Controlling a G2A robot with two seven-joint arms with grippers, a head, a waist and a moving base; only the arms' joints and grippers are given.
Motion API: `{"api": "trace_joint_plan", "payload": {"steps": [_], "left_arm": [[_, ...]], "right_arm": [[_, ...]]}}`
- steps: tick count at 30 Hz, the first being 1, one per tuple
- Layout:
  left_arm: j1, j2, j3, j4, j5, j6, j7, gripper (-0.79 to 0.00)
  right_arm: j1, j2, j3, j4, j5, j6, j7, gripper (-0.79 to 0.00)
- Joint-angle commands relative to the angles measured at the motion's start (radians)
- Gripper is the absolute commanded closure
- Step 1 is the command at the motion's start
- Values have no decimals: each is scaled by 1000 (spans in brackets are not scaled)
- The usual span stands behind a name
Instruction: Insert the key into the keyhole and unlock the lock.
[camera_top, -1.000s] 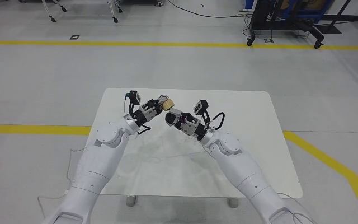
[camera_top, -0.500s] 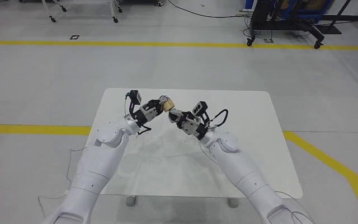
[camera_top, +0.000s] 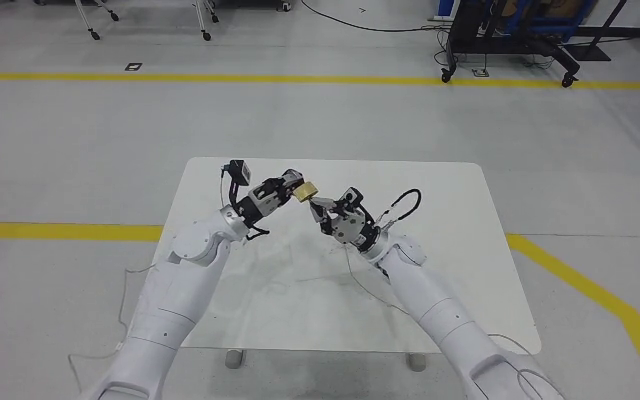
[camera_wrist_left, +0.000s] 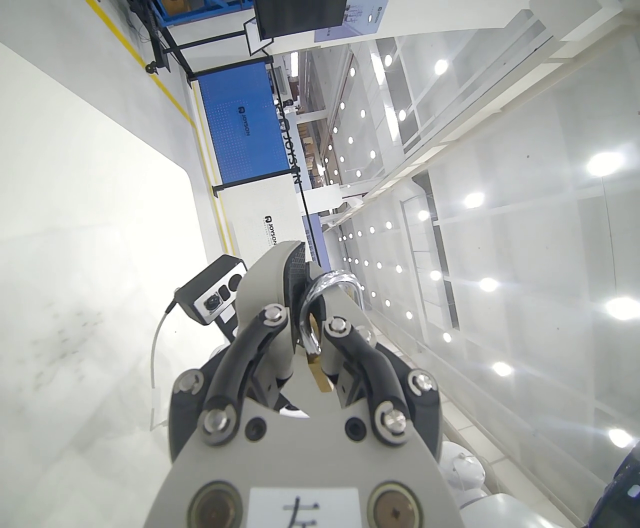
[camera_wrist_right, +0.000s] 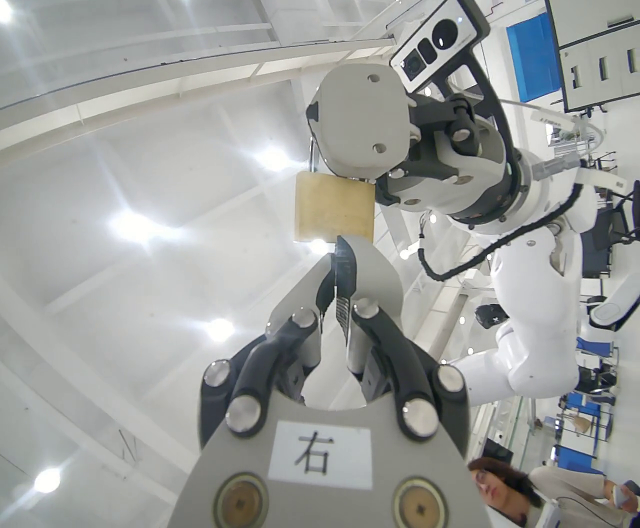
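Observation:
My left gripper (camera_top: 293, 189) is shut on a brass padlock (camera_top: 307, 189) and holds it above the back middle of the white table (camera_top: 450, 280). In the left wrist view the steel shackle (camera_wrist_left: 332, 285) sits between the fingers, with a bit of the brass body (camera_wrist_left: 320, 375) behind them. My right gripper (camera_top: 322, 208) is just beside the lock, shut on the key, which its pads mostly hide. In the right wrist view the right gripper (camera_wrist_right: 340, 250) touches the lower face of the padlock (camera_wrist_right: 334, 212), which hangs from the left gripper (camera_wrist_right: 350, 172).
Both arms meet over the back half of the table, well above its surface. The right arm's wrist camera (camera_wrist_left: 215, 295) and its looped cable (camera_top: 405, 205) stand close to the lock. Bare table lies in front (camera_top: 300, 300).
My right gripper has moved up and toward the padlock and its wrist has turned, closing the gap to the lock's underside. The left gripper has shifted the lock slightly right.

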Motion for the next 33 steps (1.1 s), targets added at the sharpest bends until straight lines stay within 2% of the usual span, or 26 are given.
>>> {"api": "trace_joint_plan", "payload": {"steps": [1, 2, 3, 7, 9, 11, 14, 19, 21, 22, 25, 29, 30, 31, 32, 33], "left_arm": [[1, 0, -2, -1, 6, 3, 8, 0], [2, 0, -3, -1, 11, 6, 16, 0], [2, 0, -3, -3, 20, 10, 23, 0], [4, 2, 7, -17, 107, 25, 74, 0], [1, 3, 23, -28, 191, 52, 106, 0], [-6, 3, 50, -43, 305, 98, 146, 0], [-15, 1, 99, -64, 449, 168, 185, 0], [-65, -4, 190, -46, 639, 273, 93, 0], [-89, -8, 231, -15, 676, 321, 4, 0], [-108, -12, 248, 7, 676, 360, -48, 0], [-155, -27, 295, 59, 716, 442, -80, 0], [-185, -43, 319, 101, 692, 445, -95, -18], [-192, -45, 324, 112, 695, 449, -100, -71], [-197, -47, 329, 125, 695, 459, -111, -311], [-204, -50, 337, 141, 693, 478, -140, -646], [-215, -52, 344, 152, 702, 490, -150, -785]], "right_arm": [[-3, 3, 4, -6, -34, -39, -8, -616], [-7, 5, 10, -13, -47, -56, -10, -739], [-12, 8, 18, -21, -64, -78, -15, -785], [-51, 31, 79, -77, -128, -168, -28, -785], [-84, 49, 135, -121, -186, -245, -74, -785], [-136, 70, 198, -197, -272, -335, -146, -785], [-252, 98, 303, -367, -346, -397, -217, -785], [-438, 125, 424, -623, -468, -424, -344, -785], [-481, 129, 444, -674, -498, -418, -375, -785], [-481, 129, 444, -674, -498, -418, -375, -785], [-481, 129, 444, -674, -498, -418, -375, -785], [-481, 129, 444, -674, -498, -418, -375, -785], [-481, 129, 444, -674, -498, -418, -375, -785], [-481, 129, 444, -674, -498, -418, -375, -785], [-481, 129, 444, -674, -498, -418, -375, -785], [-481, 129, 444, -674, -498, -418, -375, -785]]}}
